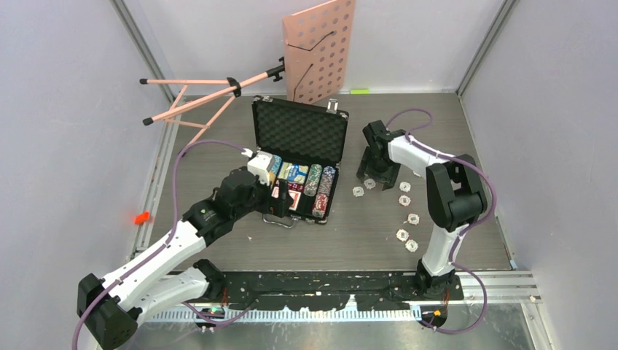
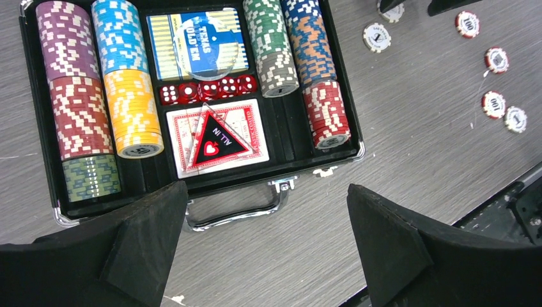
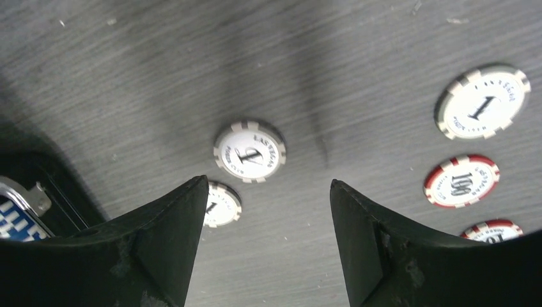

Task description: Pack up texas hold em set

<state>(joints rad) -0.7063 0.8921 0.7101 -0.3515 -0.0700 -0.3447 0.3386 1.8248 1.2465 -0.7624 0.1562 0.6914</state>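
Black case (image 1: 299,135) open mid-table, silver edges, foam-lined lid upright on the far side, handle (image 2: 236,214) on the near side. Inside: striped chip rows (image 2: 131,109) left and right, two card decks (image 2: 198,41) and red dice (image 2: 208,89) in the centre. Loose chips (image 1: 404,200) scattered on the table (image 1: 350,233) right of the case. Left gripper (image 2: 265,192) hovers over the handle, fingers apart, empty. Right gripper (image 3: 268,185) above a white "1" chip (image 3: 250,152), fingers apart, empty.

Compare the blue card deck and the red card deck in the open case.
A clear round disc lies on the blue deck, a black All In triangle on the red deck. The red deck sits nearer the handle than the blue deck. Both lie flat in the case, red dice between them.
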